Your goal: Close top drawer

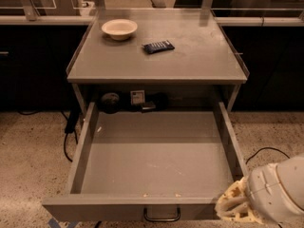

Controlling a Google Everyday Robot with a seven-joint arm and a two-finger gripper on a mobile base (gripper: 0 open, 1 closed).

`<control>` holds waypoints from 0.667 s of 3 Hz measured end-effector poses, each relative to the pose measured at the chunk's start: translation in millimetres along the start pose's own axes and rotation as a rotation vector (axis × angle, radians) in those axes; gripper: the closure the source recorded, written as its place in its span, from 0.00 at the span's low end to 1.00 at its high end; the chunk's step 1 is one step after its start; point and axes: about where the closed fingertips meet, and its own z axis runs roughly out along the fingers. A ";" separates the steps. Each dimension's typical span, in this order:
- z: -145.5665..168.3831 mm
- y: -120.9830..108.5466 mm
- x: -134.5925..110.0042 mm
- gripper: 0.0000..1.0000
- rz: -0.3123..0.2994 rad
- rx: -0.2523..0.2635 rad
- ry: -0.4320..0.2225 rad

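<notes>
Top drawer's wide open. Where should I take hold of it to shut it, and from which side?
Take the top drawer at its small wire handle, centred on the front panel, coming from the front. It stands pulled out towards the camera, so a centred push likely slides it in straight. The gripper is at the view's lower right, by the panel's end.

The top drawer [118, 205] juts fully out over the floor. Its front is unobstructed at left and centre, and the tool [233, 204] crowds the right corner.
</notes>
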 end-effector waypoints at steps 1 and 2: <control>28.9 -2.1 4.0 1.00 -0.061 -0.006 -0.021; 34.1 2.5 4.1 1.00 -0.065 0.001 -0.016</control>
